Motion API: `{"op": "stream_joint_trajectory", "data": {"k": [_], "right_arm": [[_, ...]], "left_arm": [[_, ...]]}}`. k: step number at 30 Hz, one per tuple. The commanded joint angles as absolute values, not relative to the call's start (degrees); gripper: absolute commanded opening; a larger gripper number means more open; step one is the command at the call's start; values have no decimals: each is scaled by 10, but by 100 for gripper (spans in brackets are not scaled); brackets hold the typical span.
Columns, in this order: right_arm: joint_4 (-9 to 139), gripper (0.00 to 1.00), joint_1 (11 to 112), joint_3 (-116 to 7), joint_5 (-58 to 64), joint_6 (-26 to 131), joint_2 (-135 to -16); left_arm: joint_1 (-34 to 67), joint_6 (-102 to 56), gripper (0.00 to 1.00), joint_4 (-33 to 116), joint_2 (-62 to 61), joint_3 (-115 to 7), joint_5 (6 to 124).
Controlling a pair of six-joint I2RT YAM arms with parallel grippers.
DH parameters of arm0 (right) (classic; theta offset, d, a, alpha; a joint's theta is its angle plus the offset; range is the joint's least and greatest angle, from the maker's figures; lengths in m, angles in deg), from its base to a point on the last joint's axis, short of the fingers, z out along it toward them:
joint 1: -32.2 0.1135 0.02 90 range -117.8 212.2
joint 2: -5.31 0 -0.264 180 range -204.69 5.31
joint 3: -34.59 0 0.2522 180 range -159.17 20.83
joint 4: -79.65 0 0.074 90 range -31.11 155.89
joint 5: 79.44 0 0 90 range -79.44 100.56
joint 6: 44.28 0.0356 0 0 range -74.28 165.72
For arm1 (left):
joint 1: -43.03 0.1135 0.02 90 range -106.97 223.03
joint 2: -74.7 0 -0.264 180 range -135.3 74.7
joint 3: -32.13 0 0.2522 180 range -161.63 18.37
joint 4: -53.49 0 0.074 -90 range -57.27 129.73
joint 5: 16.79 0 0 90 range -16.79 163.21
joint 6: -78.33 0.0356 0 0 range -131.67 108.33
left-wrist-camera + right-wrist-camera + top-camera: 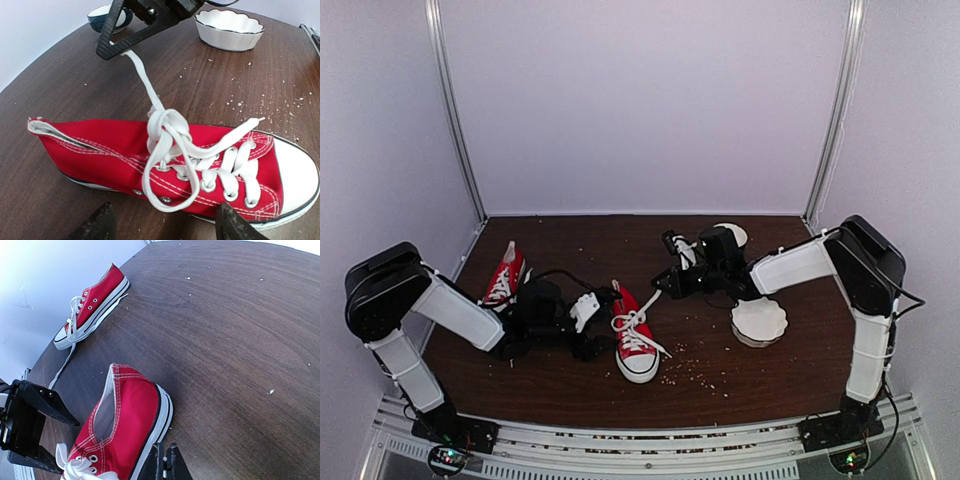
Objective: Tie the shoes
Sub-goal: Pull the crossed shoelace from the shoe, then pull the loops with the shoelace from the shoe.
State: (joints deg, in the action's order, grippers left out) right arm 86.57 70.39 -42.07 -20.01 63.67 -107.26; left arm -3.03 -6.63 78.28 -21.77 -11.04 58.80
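Your left gripper (162, 220) hangs apart, empty, beside the near sneaker (100, 150) mid-table. Beyond, your right gripper (114, 49) is clamped on its lace (145, 80), drawn from a loose loop (170, 125). Probably cinching: next, pinch that loop left-handed, pull opposite.

Left arm: elbow raised at far left, forearm sloping down toward centre, wrist low. Left hand (592, 330) fingers (95, 227) spread wide, nothing gripped between them. Right arm: elbow high at far right, forearm reaching inward and down. Right hand (164, 461) fingers pressed together, tip pinching lace (150, 90) end.
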Motion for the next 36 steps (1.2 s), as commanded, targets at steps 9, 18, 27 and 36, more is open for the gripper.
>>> {"op": "stream_joint_trajectory", "data": {"k": [9, 18, 27, 36], "right_arm": [[875, 0, 704, -479, -219, 644, -1093], [859, 13, 714, -522, -223, 645, -1123], [764, 49, 702, -477, -207, 570, -1046], [763, 48, 711, -422, -362, 548, -1045]], "left_arm": [[-26, -60, 71, 805, -223, -130, 584], [-27, -50, 66, 809, -221, -141, 582], [-31, -38, 62, 797, -223, -149, 577], [-32, -33, 51, 796, -226, -153, 582]]}}
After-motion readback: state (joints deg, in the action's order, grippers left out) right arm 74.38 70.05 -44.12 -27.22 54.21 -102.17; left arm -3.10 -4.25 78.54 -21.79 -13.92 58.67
